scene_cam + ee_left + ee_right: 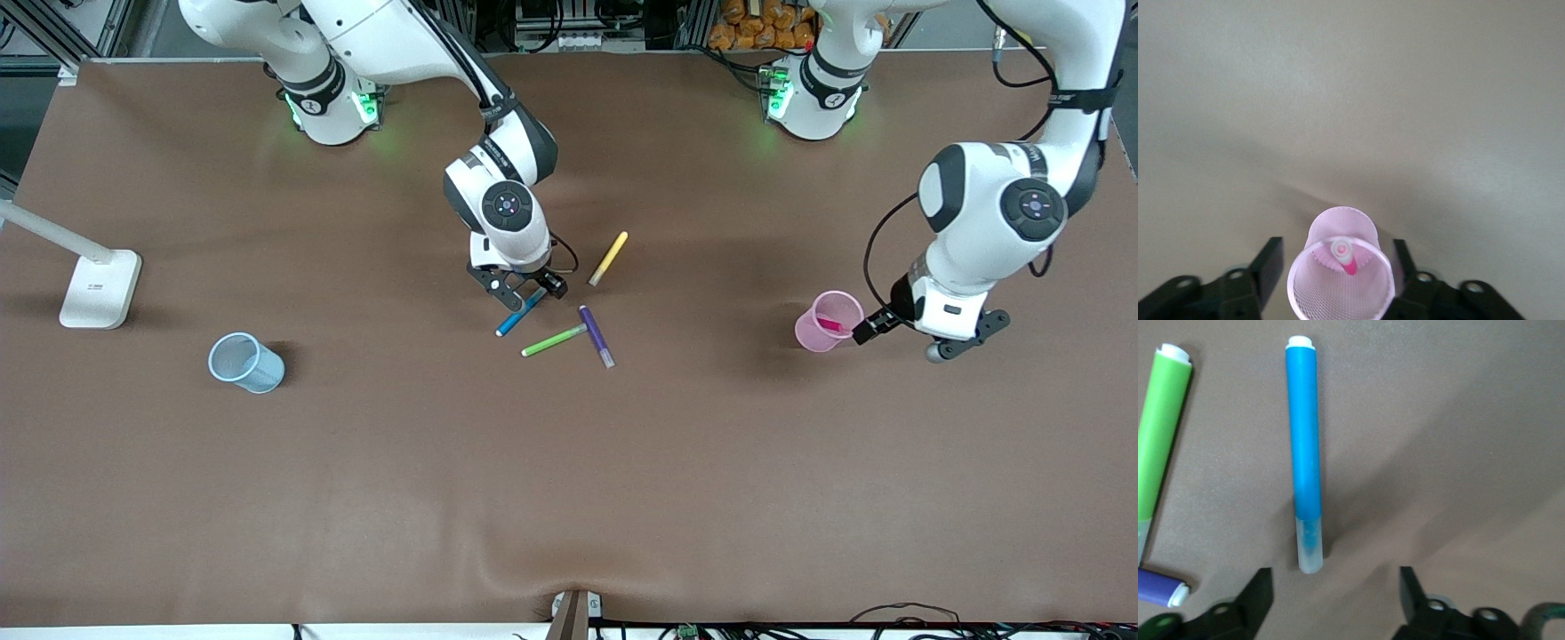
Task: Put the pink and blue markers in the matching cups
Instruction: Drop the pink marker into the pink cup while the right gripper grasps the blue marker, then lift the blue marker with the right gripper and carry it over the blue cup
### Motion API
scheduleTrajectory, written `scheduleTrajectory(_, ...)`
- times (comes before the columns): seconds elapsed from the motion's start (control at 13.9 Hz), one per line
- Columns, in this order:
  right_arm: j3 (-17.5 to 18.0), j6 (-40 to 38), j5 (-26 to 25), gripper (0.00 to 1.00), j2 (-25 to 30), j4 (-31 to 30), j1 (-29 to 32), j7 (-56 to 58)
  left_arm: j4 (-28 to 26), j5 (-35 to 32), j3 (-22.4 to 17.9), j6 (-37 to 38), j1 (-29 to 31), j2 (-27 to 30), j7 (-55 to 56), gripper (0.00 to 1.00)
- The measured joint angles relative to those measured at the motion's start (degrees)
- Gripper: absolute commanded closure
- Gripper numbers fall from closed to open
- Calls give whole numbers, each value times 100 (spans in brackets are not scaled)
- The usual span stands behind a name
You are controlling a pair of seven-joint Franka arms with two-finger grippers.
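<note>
The blue marker (pixel 520 313) lies on the table at mid-table; in the right wrist view it (pixel 1303 447) points its pale cap end toward the fingers. My right gripper (pixel 524 293) (pixel 1335 577) hangs open and empty just over that cap end. The pink marker (pixel 831 325) (pixel 1345 257) stands inside the pink cup (pixel 829 321) (pixel 1338 293) toward the left arm's end. My left gripper (pixel 925 342) (pixel 1338 250) is open and empty above the cup, one finger on each side of the rim. The blue cup (pixel 246 363) stands toward the right arm's end.
A green pen (pixel 553 340) (pixel 1161 440) and a dark purple pen (pixel 597 336) (pixel 1161 587) lie beside the blue marker, nearer the front camera. A yellow pen (pixel 609 258) lies farther from it. A white lamp base (pixel 100 286) stands at the right arm's end.
</note>
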State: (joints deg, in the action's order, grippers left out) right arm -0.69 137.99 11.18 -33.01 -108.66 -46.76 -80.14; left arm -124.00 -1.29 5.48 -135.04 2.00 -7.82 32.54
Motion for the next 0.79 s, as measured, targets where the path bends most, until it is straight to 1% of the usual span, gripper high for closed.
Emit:
scheduleTrajectory(0.07,1,34,0,39,-27,2,-6,0,385,0,53,520,-3,1,0,0)
scheduleTrajectory(0.22,1,146,-1,52,-78,3,-41,0,1232,0,124,1540,-34,1,1,0)
scheduleTrajectory(0.29,0,202,-1,59,-97,4,-57,0,1610,0,135,1928,-47,-5,1,0)
scheduleTrajectory(0.36,0,255,-1,71,-122,4,-69,0,1929,0,143,2224,-48,-23,1,0)
scheduleTrajectory(0.5,-1,403,-1,83,-174,26,-81,0,2392,0,162,2615,-48,-88,1,0)
scheduleTrajectory(0.57,-1,418,-1,95,-180,43,-83,0,2553,0,185,2753,-50,-120,0,0)
scheduleTrajectory(0.65,-1,418,-1,100,-181,45,-83,-1,2694,0,203,2904,-53,-142,0,0)
scheduleTrajectory(0.79,-1,410,-1,100,-178,52,-86,-3,2995,0,221,3313,-58,-152,-2,0)
